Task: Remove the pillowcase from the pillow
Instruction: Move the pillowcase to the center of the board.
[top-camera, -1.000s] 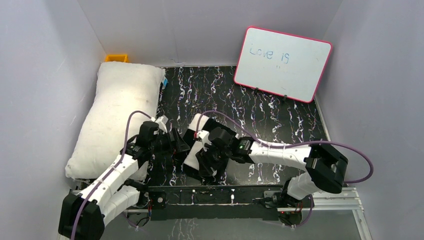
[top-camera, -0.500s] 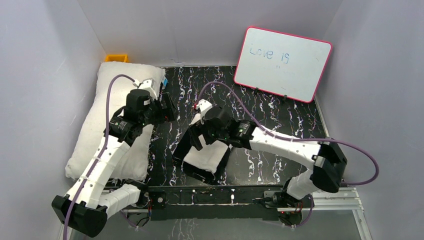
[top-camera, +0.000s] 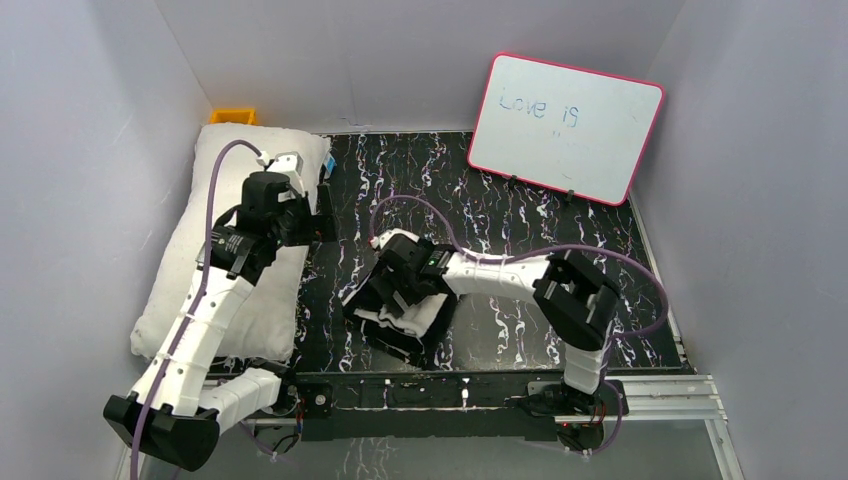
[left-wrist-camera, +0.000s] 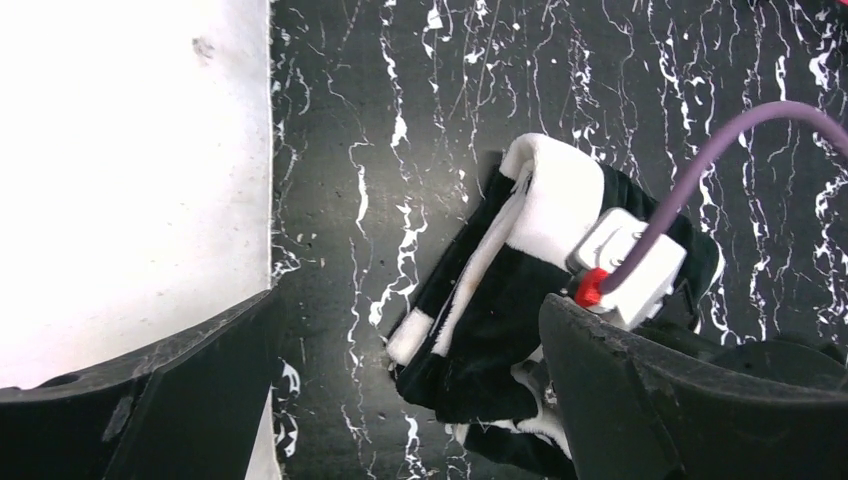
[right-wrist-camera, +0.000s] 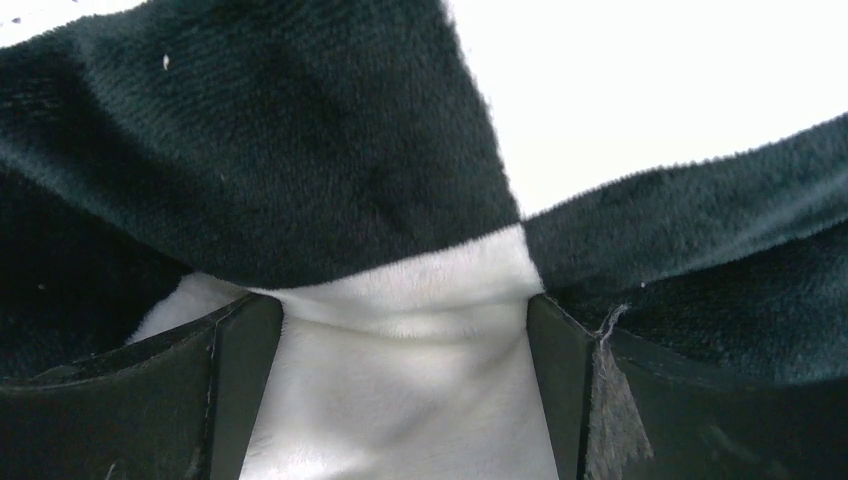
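- My left jaws gape wide and empty above the desk, beside the pillow.
- My right jaws, spread wide, straddle the crumpled pillowcase, unclamped.

Pillowcase plush velvety cloth; pillow matt plain cloth; table smooth, slightly glossy

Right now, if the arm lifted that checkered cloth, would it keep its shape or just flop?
Probably floppy: the pillowcase lies crumpled in soft folds on the table, so it should droop and unfold when lifted. It looks thin and empty, so likely light. Its fuzzy pile, seen close between the right gripper's fingers, suggests it shouldn't slip easily.
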